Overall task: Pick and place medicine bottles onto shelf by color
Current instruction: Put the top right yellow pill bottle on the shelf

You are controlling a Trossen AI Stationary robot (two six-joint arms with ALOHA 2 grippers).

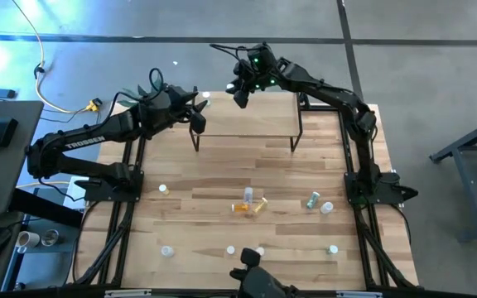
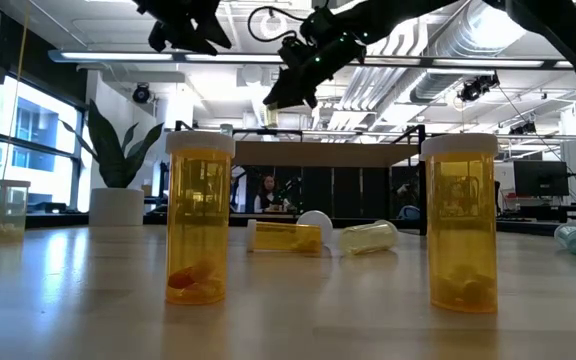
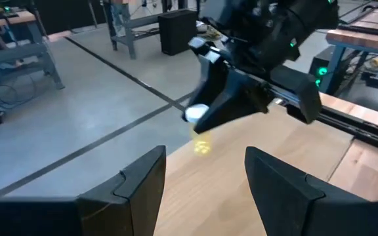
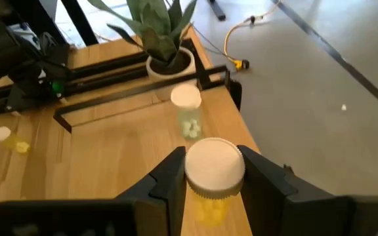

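Bottles are being sorted on a wooden table [image 1: 222, 178]. A yellow bottle [image 4: 214, 180] with a white cap is being held tight between the two fingers of the right gripper [image 1: 242, 93], above the far left part of the shelf [image 1: 255, 124]. From the left wrist camera, the same bottle [image 3: 199, 121] is being seen in that gripper, though it is blurry there. A pale bottle [image 4: 188, 113] is already standing on the shelf, near its far left corner, close to a potted plant [image 4: 159, 33]. The left gripper [image 1: 195, 114] is being held above the left end of the shelf, with its fingers [image 3: 143, 187] partly open and nothing between them. More bottles are being left on the table: an orange one [image 1: 245, 207] lying flat in the middle with a pale yellow one just beside it, a green one [image 1: 312, 199] lying to the right, and small ones standing along the near edge. Two orange bottles [image 2: 199, 215] are being seen up close from the low camera.
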